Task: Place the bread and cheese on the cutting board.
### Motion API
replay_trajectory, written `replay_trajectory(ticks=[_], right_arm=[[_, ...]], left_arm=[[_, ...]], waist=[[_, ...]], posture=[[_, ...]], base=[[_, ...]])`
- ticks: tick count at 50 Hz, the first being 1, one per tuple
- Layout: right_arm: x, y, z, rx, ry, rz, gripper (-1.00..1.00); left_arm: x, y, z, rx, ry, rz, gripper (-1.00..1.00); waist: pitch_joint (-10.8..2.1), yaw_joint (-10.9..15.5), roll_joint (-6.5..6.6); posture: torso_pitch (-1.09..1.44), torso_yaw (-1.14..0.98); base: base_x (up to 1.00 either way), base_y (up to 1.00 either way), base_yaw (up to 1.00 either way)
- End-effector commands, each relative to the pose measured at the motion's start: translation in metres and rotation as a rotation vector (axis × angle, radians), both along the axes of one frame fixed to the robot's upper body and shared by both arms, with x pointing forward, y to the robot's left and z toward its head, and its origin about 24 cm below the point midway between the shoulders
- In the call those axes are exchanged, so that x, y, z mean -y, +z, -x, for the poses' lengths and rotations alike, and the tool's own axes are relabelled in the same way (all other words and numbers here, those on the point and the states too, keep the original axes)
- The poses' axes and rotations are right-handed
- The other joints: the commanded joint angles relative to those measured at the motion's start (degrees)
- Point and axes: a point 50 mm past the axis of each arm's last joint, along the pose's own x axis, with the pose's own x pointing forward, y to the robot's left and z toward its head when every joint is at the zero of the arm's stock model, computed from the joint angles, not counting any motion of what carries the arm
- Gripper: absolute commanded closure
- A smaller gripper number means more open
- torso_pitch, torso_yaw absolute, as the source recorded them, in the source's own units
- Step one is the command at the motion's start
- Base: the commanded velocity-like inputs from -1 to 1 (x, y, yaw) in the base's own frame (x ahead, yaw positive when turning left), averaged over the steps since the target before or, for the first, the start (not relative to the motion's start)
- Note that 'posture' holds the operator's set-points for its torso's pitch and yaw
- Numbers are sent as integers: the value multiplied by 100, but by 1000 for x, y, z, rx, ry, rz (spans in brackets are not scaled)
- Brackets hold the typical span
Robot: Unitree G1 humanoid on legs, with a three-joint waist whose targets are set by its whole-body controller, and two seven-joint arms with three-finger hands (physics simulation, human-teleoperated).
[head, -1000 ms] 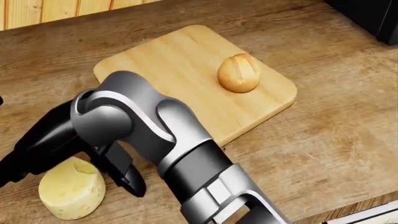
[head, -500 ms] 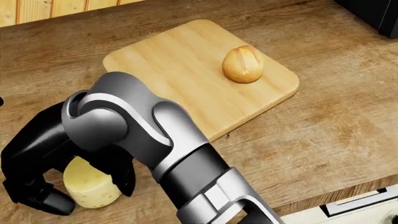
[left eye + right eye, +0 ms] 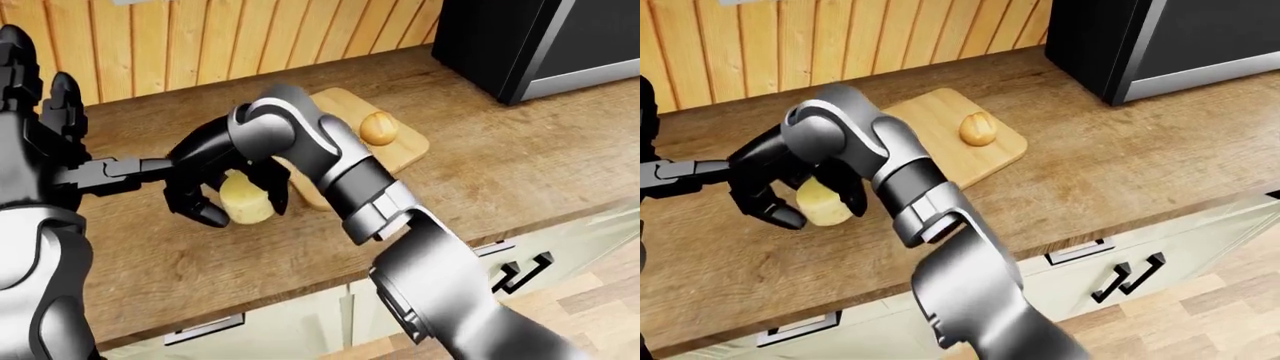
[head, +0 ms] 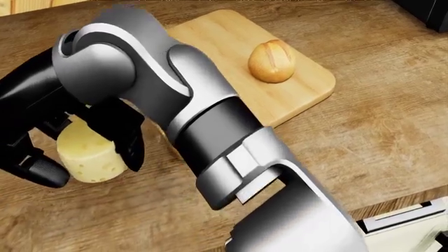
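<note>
Pale yellow round cheese now sits gripped in our right hand (image 4: pixel 66 144), its black fingers newly closed around it, left of the light wooden cutting board (image 4: pixel 231 42) already carrying the golden bread roll (image 4: pixel 271 61); our left hand (image 3: pixel 35 97) hangs open.

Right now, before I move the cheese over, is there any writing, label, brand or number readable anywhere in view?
None: no text shows on the cheese, the bread, the cutting board, the dark appliance or the cabinet fronts.
</note>
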Motion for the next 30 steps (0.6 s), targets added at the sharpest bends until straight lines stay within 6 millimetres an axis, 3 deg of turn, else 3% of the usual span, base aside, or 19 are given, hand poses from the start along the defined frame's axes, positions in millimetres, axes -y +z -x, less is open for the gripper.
replay_trajectory(ticks=[1,17,30], right_arm=[[-2,24,5,55,25,-73,100],[23,62,-19,184,-79,-151,100],[53,66,-40,274,-176,-139,100]], left_arm=[[0,14,6,76,9,-29,-100],[1,13,6,75,9,-30,-100],[1,14,6,77,9,-29,-100]], waist=[[-139,-1,57],[-125,-6,39],[-95,-12,2]], posture=[[0,0],[0,0],[0,0]], base=[[0,0,0],[0,0,0],[0,0,0]])
